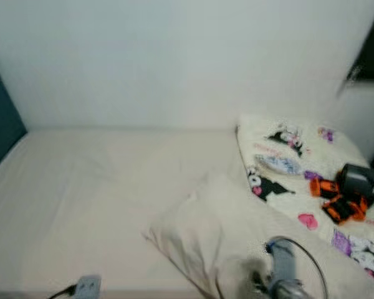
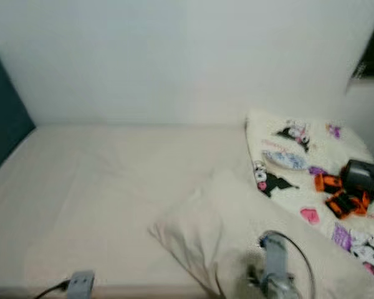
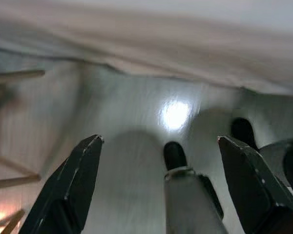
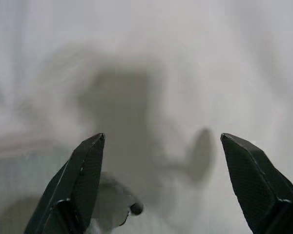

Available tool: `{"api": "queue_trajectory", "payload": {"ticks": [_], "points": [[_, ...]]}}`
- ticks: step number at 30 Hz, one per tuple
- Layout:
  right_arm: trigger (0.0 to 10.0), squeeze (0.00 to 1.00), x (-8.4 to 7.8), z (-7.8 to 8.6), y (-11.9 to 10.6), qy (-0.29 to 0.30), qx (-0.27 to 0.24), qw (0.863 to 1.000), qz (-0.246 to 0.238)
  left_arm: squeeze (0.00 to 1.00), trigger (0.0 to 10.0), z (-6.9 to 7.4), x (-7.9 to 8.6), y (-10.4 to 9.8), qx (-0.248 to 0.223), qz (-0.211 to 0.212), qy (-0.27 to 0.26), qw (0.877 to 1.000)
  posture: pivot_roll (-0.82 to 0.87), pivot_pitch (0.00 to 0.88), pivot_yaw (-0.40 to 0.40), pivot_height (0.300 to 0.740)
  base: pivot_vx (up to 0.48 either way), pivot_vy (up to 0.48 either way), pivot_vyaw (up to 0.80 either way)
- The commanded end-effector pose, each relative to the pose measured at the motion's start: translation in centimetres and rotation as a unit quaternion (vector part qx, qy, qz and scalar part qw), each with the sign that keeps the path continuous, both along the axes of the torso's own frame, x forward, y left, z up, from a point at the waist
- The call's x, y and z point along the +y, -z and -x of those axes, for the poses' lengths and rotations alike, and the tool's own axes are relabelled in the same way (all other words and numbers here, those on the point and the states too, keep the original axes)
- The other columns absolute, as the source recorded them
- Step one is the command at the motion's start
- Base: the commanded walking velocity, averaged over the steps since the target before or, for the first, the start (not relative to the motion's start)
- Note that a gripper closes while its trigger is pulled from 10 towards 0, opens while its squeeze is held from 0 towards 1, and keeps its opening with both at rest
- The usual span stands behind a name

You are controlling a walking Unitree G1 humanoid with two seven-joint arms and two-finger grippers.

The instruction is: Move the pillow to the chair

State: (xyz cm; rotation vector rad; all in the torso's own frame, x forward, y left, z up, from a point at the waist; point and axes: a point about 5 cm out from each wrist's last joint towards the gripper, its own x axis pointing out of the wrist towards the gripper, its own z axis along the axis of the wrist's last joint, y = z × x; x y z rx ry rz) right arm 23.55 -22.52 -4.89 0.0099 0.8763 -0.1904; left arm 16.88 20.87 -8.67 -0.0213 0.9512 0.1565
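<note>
A: Where's the pillow (image 1: 202, 240) right now?

B: Lying on the bed (image 1: 93, 193), near its front edge, just beside the cartoon-print blanket (image 1: 311, 187). It's untouched, so the task is at the approach step; a chair's wooden legs are visible.

A: And the grippers?

B: The right gripper (image 4: 161, 185) hangs over pale fabric with its fingers spread wide and nothing between them. The left gripper (image 3: 158, 187) is likewise spread and empty, high above the floor (image 3: 136, 117) in front of the bed's edge.

A: What does the next move need?

B: I'd judge the right arm (image 1: 280, 268) should reach down so both fingers straddle a fold of the pillow, then pinch and lift
</note>
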Motion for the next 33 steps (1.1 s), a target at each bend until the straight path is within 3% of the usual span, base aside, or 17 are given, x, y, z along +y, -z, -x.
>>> {"api": "queue_trajectory", "payload": {"ticks": [1,14,21,24,33], "points": [[10.0,0.0,-0.3,0.3,0.2,0.001,0.008,1.0,0.005,0.0,10.0,-0.3,-0.2,-0.1,-0.001,-0.004,0.012,1.0,-0.13,0.024,0.041,0.74,0.0,0.0,-0.69],[10.0,0.0,-0.1,0.3,0.2,0.012,-0.002,1.0,-0.005,0.0,10.0,-1.0,-0.3,-0.4,-0.017,-0.021,0.04,0.999,-0.13,0.025,0.047,0.74,0.0,0.0,-0.7],[10.0,0.0,0.1,0.0,0.0,0.015,-0.01,1.0,-0.012,0.0,10.0,-1.5,-0.4,-0.7,-0.023,-0.037,0.061,0.997,-0.13,0.022,0.048,0.74,0.0,0.0,0.0],[10.0,0.0,0.2,-0.1,0.0,0.016,-0.014,1.0,-0.02,0.0,10.0,-2.0,-0.4,-0.9,-0.027,-0.047,0.057,0.997,-0.13,0.021,0.05,0.74,0.0,-0.464,0.0],[10.0,0.0,0.7,-0.9,-0.5,-0.001,-0.032,0.999,-0.034,0.0,10.0,-4.1,-0.7,-2.0,-0.061,-0.014,0.021,0.998,-0.13,0.017,0.052,0.74,0.0,-0.48,0.0]]}}
